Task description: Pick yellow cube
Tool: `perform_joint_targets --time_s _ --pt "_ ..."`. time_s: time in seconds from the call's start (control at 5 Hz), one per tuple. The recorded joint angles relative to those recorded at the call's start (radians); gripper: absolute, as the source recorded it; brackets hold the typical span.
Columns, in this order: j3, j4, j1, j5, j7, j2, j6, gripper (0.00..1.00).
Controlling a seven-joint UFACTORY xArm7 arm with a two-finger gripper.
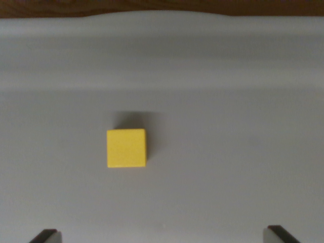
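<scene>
A yellow cube (126,148) rests on a flat grey surface (228,152), a little to the wrist view's left of centre. Only the two dark fingertips of my gripper (163,236) show, at the bottom corners of the view, one fingertip (46,236) on the wrist view's left and the other on the right. They stand wide apart with nothing between them, so the gripper is open. The cube lies above and between the fingertips in the picture, closer to the left one, and apart from both.
The grey surface rises in a soft ridge or fold (162,61) across the top of the view. Behind it runs a strip of brown wood (162,5) along the upper edge.
</scene>
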State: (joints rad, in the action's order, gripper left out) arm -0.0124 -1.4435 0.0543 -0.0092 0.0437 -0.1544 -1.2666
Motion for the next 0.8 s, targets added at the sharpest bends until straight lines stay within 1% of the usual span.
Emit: perform_joint_targets --time_s 0.2,0.4,0.6,0.8 --pt "0.0 0.0 0.0 0.0 0.0 0.0 0.0 0.0" --pt "0.003 0.017 0.0024 0.0036 0.001 -0.028 0.046 0.0" --pt "0.003 0.017 0.0024 0.0036 0.001 -0.028 0.046 0.0" --pt "0.005 0.034 0.0049 0.0074 0.003 -0.058 0.093 0.0"
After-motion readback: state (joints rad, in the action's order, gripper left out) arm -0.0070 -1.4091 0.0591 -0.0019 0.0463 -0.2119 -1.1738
